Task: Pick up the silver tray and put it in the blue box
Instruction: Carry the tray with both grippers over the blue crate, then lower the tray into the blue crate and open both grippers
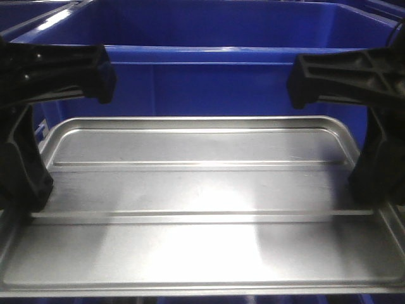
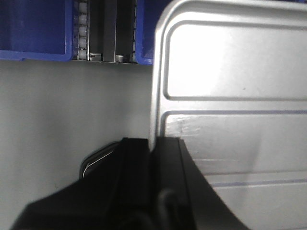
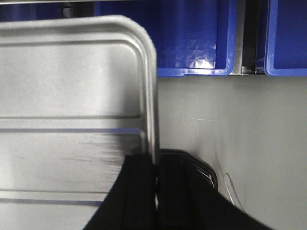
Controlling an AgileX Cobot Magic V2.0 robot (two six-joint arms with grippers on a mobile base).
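The blue box (image 1: 209, 88) stands just past the far edge of your silver tray (image 1: 202, 240); left gripper (image 2: 153, 144) and right gripper (image 3: 156, 162) each clamp a short rim.

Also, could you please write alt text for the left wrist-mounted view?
The left gripper is clamped on the side rim of the silver tray, one finger inside and one outside. Past the tray's far corner, blue crates border a pale grey surface.

The silver tray (image 1: 202, 190) sits just before the blue box (image 1: 209, 82), whose near wall rises behind it. The left gripper (image 2: 152, 148) pinches the tray's left rim, the right gripper (image 3: 156, 165) its right rim. The tabletop (image 2: 57, 120) lies beyond each rim.
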